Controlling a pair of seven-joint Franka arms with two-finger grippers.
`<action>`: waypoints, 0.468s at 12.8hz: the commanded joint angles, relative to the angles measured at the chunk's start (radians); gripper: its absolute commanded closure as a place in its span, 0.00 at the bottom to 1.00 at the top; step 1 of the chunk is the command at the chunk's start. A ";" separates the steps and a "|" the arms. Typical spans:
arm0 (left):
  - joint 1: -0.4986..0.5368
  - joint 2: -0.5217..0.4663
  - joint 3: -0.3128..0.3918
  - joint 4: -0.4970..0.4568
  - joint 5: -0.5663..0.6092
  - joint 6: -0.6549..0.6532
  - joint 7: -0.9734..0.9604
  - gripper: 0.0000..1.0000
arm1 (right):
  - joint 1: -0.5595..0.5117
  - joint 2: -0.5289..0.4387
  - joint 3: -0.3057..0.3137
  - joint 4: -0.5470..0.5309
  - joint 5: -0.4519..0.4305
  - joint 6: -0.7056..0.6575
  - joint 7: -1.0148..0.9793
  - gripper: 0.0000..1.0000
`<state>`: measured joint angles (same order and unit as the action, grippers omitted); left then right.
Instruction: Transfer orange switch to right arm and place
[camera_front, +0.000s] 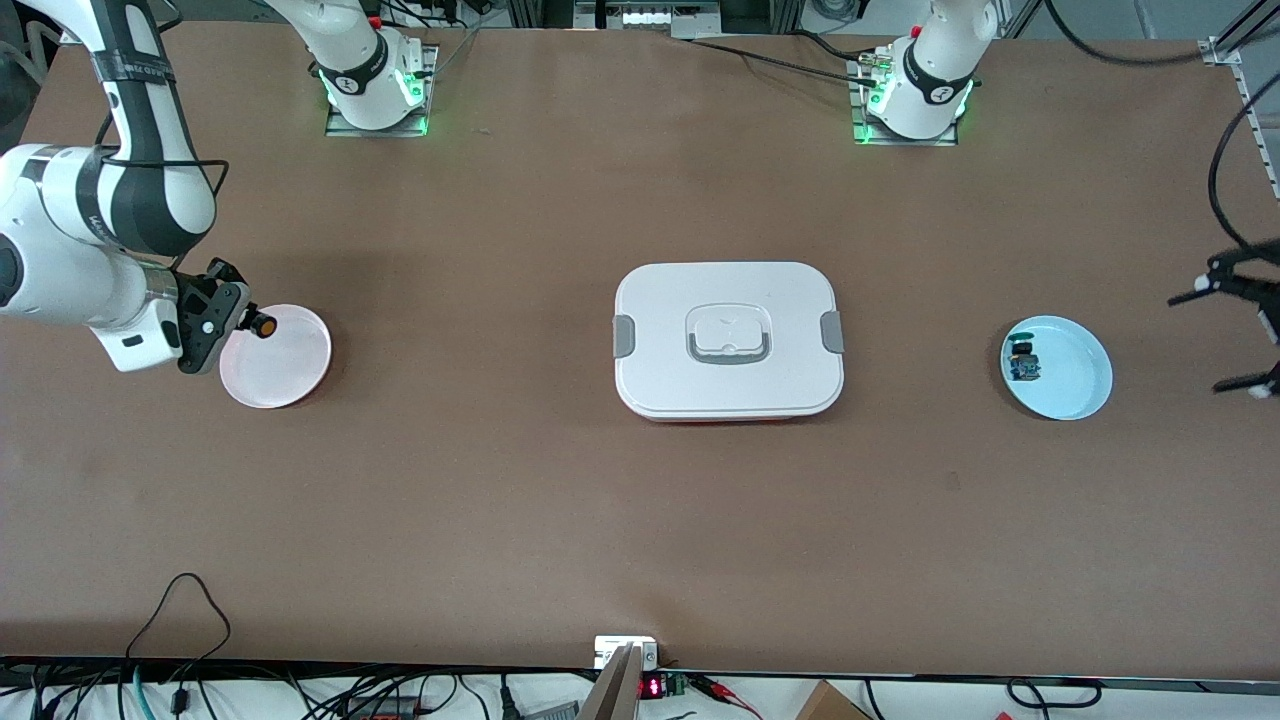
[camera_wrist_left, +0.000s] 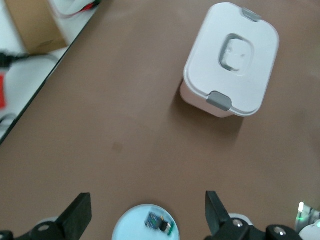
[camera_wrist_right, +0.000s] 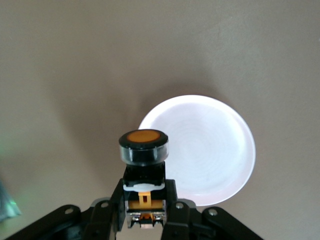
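Orange-capped, the orange switch (camera_wrist_right: 143, 150) sat pinched in the right tool (camera_front: 236, 322) over the pink plate's (camera_front: 290, 372) rim, while the left tool (camera_front: 1238, 330) moved, spread, near the blue plate (camera_front: 1085, 385).

A white lidded box (camera_front: 728, 340) is sitting mid-table, a pink plate (camera_front: 285, 365) lying toward the right arm's end, a blue plate (camera_front: 1075, 385) holding a small circuit part (camera_front: 1023, 362).
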<state>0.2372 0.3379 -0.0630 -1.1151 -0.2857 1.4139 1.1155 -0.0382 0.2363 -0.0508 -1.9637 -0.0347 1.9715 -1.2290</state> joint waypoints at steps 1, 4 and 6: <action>-0.080 -0.202 0.018 -0.210 0.153 0.062 -0.370 0.00 | -0.028 0.005 0.005 -0.075 -0.020 0.113 -0.116 0.98; -0.144 -0.335 0.018 -0.376 0.243 0.063 -0.785 0.00 | -0.043 0.028 0.005 -0.112 -0.107 0.217 -0.167 0.96; -0.168 -0.355 0.018 -0.440 0.289 0.069 -0.925 0.00 | -0.045 0.029 0.005 -0.150 -0.120 0.283 -0.172 0.96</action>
<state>0.0928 0.0385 -0.0611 -1.4374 -0.0457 1.4388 0.3144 -0.0742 0.2791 -0.0539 -2.0727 -0.1286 2.1973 -1.3746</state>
